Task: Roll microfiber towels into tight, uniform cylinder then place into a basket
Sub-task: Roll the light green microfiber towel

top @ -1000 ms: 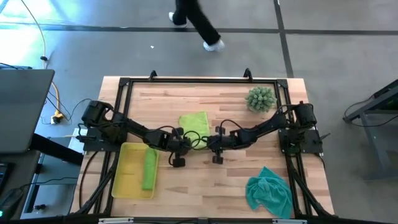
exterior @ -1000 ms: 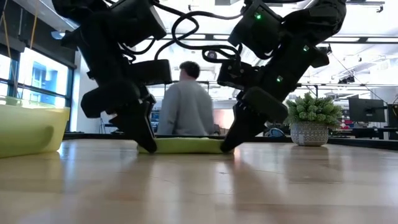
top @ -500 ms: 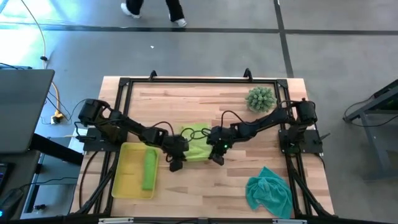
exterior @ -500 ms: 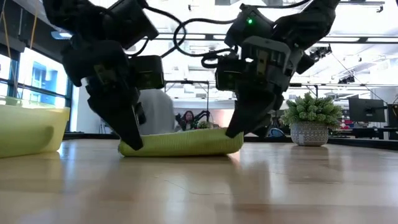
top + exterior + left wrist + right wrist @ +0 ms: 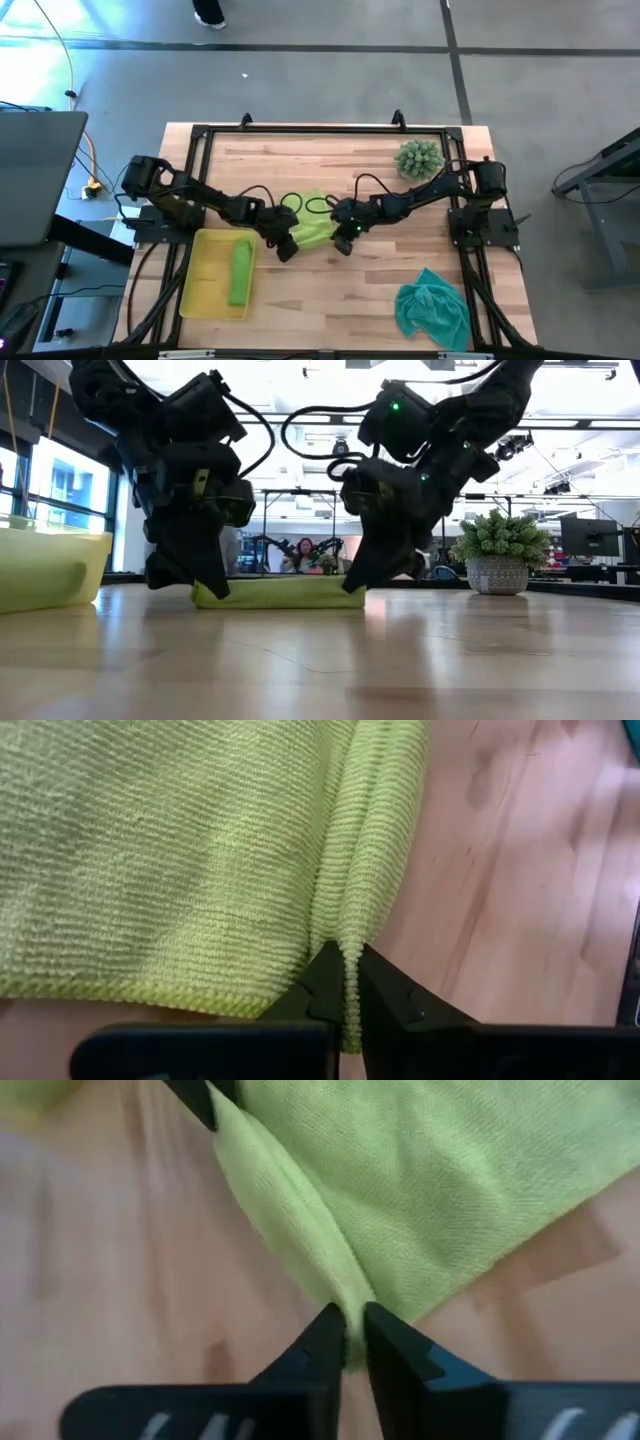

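My left pincer (image 5: 348, 982) and right pincer (image 5: 345, 1330) each clamp one end of the soft lime-green microfiber towel's (image 5: 312, 222) folded edge, stretched between them on the tabletop (image 5: 330, 165), keeping the roll even.

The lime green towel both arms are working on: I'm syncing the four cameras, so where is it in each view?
High view: lime green towel at table centre, between the tools.
Low view: flat strip on the tabletop, between the arms.
Left wrist view: fills the frame, edge pinched.
Right wrist view: upper right, fold pinched.
Shared landmark: the towel's rolled front edge.
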You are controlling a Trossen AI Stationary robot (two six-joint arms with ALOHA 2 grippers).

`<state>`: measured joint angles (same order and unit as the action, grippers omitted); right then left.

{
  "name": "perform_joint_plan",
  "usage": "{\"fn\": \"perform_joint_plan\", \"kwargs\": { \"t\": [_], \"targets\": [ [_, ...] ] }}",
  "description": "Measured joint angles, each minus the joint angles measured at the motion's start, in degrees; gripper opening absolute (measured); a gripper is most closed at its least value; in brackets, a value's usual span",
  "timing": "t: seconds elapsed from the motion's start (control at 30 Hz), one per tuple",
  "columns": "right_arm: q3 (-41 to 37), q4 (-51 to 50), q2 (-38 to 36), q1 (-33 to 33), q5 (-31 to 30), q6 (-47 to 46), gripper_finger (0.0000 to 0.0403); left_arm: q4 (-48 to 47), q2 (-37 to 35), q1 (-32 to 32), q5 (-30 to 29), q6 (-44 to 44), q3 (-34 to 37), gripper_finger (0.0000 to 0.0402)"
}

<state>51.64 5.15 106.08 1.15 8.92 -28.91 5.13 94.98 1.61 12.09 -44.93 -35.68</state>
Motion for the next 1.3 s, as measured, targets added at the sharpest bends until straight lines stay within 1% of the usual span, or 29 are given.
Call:
{"fn": "perform_joint_plan", "kwargs": {
  "t": [0.1,0.23,0.33,0.4,0.53,0.57,0.63,0.73,0.8,0.9,0.97,1.2,1.3],
  "targets": [
    [0.0,-0.2,-0.1,0.0,-2.4,6.6,0.0069,-0.7,-0.1,0.3,0.1,0.0,0.1,0.0004],
    [-0.1,-1.6,-2.4,-0.5,-2.2,12.6,0.0118,-1.4,0.2,0.2,0.0,0.1,0.0,0.0004],
    [0.8,-5.1,-5.4,-0.9,-2.0,17.3,0.0142,-2.0,0.2,0.2,-0.1,0.2,0.1,0.0004],
    [0.8,-5.5,-6.7,0.0,-2.1,23.0,0.0147,-2.0,0.2,0.2,-0.1,0.6,0.1,0.0004],
    [0.8,-4.7,-6.7,4.8,-2.3,36.9,0.0142,-1.9,0.2,0.2,-0.3,0.9,0.1,0.0004],
    [0.8,-4.2,-6.3,6.1,-3.2,39.9,0.014,-1.9,0.2,0.2,-0.3,1.0,0.1,0.0004],
    [0.9,-3.0,-5.0,8.3,-7.1,44.6,0.0135,-1.9,0.2,0.2,-0.3,1.0,0.1,0.0004],
    [0.9,0.3,-2.3,10.4,-14.3,47.3,0.0131,-1.9,0.2,0.2,-0.5,1.0,0.1,0.0004],
    [0.9,2.6,-0.2,10.9,-18.4,48.1,0.0131,-1.8,0.2,0.2,-0.6,1.0,0.1,0.0004],
    [0.9,3.2,1.5,11.0,-24.5,48.7,0.0131,-1.8,0.3,0.2,-0.6,1.0,0.1,0.0004],
    [0.9,3.7,1.7,11.0,-25.5,48.7,0.0131,-1.8,0.3,0.2,-0.6,1.0,0.1,0.0004],
    [0.9,3.9,2.1,9.7,-24.8,49.0,0.0131,-1.7,0.3,0.2,-0.6,1.1,0.1,0.0004],
    [0.9,3.9,2.1,9.3,-24.8,50.6,0.0132,-1.7,0.3,0.2,-0.6,1.1,0.1,0.0004]
  ]
}}
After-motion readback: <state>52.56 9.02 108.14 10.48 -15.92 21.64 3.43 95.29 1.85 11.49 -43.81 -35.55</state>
